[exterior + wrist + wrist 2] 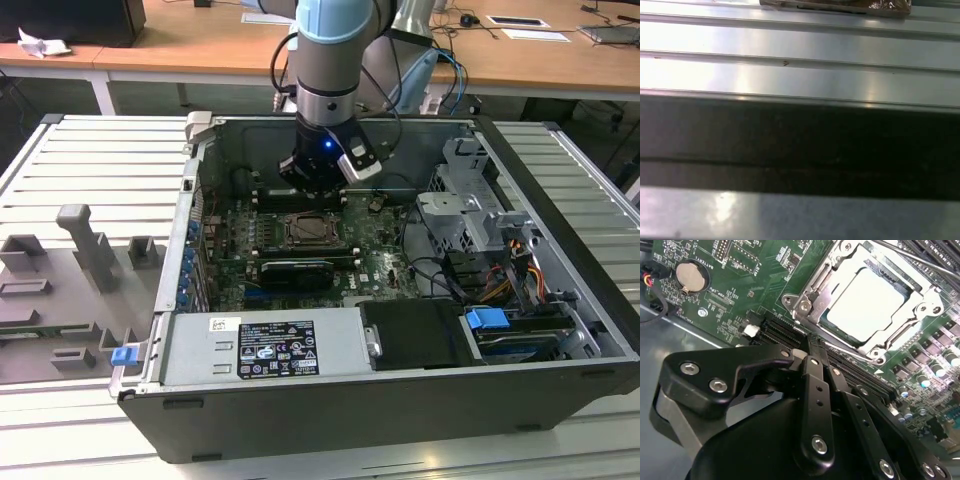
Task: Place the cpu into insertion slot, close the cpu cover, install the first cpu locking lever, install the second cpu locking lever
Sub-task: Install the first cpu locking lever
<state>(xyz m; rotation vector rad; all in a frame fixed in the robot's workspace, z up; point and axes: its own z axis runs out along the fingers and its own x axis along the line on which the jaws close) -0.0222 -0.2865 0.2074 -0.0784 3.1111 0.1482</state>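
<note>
inside the open case (ribbed steel table), the end effector, fingers together, hovers near the cpu.

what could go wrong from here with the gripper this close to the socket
The gripper sits low inside the case beside the memory slots, so a sideways move could likely knock them. The cpu lies under the cpu cover; any downward drift might press on the frame or the green board.

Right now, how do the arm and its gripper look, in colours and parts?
The arm is grey metal with a pale blue joint cover; dark cables run along it. A small blue light glows at the wrist. The gripper is matte black, with jointed links held by silver screws.
</note>
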